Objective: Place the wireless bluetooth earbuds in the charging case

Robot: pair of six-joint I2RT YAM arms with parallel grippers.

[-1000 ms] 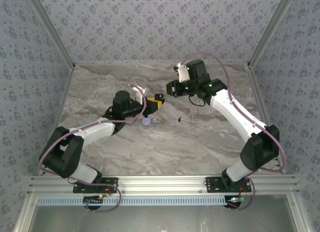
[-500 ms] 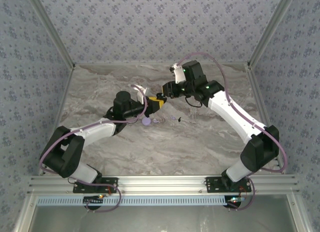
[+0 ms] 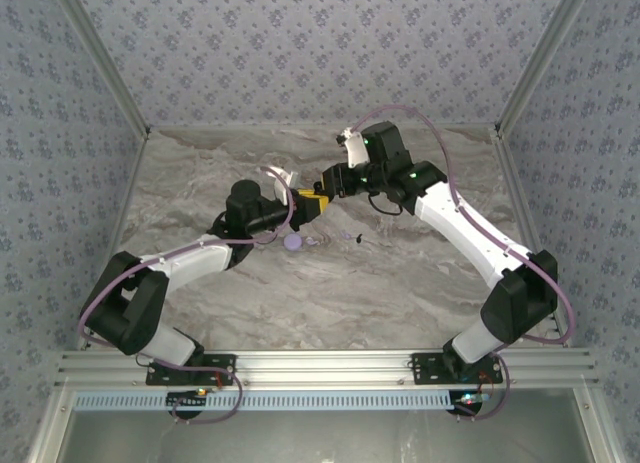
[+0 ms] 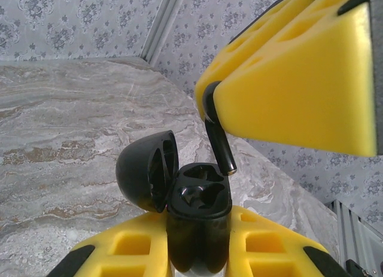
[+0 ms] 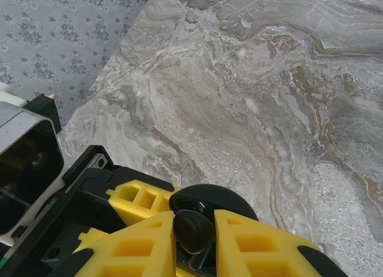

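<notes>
My left gripper (image 4: 197, 244) is shut on a black charging case (image 4: 200, 199), held upright with its domed lid (image 4: 143, 169) swung open to the left. Two earbud-shaped wells show in its top; the nearer one holds something glossy that I cannot make out. My right gripper (image 5: 194, 235) is shut on a black earbud (image 5: 192, 229). In the left wrist view the earbud's stem (image 4: 220, 146) hangs from the right gripper's yellow fingers (image 4: 287, 79), tip just above the case's far well. In the top view both grippers meet above mid-table (image 3: 318, 195).
A round pale lavender puck (image 3: 292, 242) lies on the marble table (image 3: 400, 273) just in front of the grippers. Small lavender-and-dark bits (image 3: 346, 235) lie to its right. Patterned walls close in the back and sides.
My right gripper has moved slightly left with the earbud until it is over the case in my left gripper. The left arm has barely moved.
</notes>
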